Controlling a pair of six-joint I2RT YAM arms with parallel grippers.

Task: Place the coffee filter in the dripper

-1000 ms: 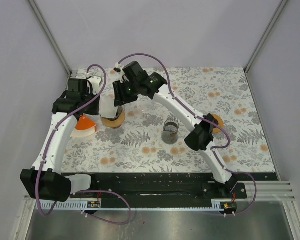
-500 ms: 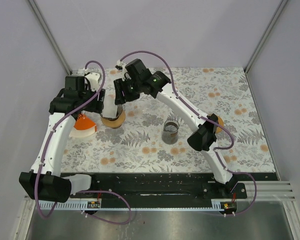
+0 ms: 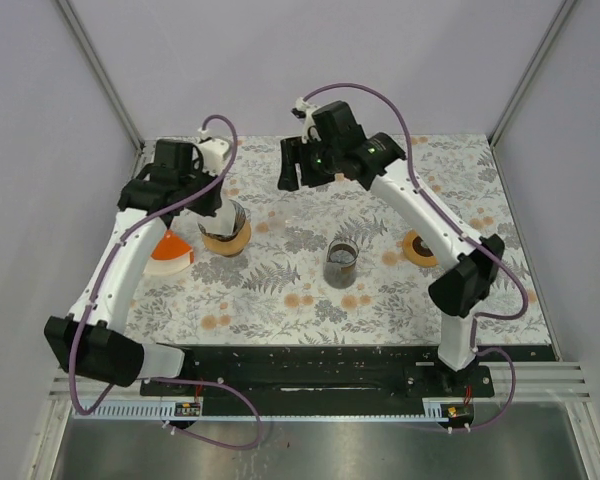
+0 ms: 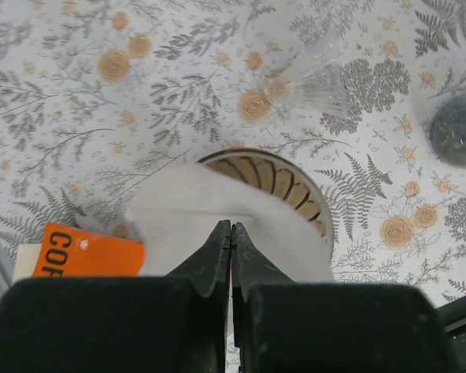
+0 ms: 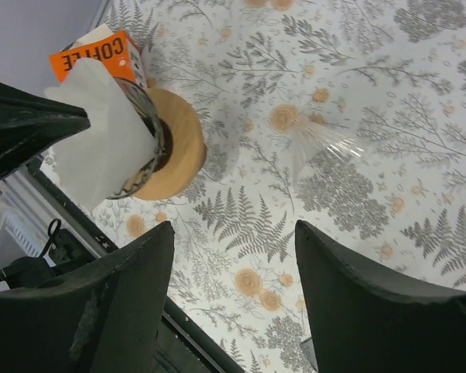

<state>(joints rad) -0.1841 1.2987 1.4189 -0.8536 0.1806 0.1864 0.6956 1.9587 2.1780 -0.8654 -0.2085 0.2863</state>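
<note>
I have two arms, the left arm (image 3: pixel 115 275) and the right arm (image 3: pixel 420 212). Both are slim white tubes linked by chunky black joints, and both are bolted to a black base plate (image 3: pixel 310 372). A purple cable (image 3: pixel 385 97) loops along each. My left end effector (image 4: pixel 231 227) and right end effector (image 5: pixel 231 256) have matte black tapered fingers. A green light (image 3: pixel 320 157) glows on my right wrist.

fixed high rear overview; two close, downward wrist views, dripper (image 4: pixel 279 180) common to all three
</note>
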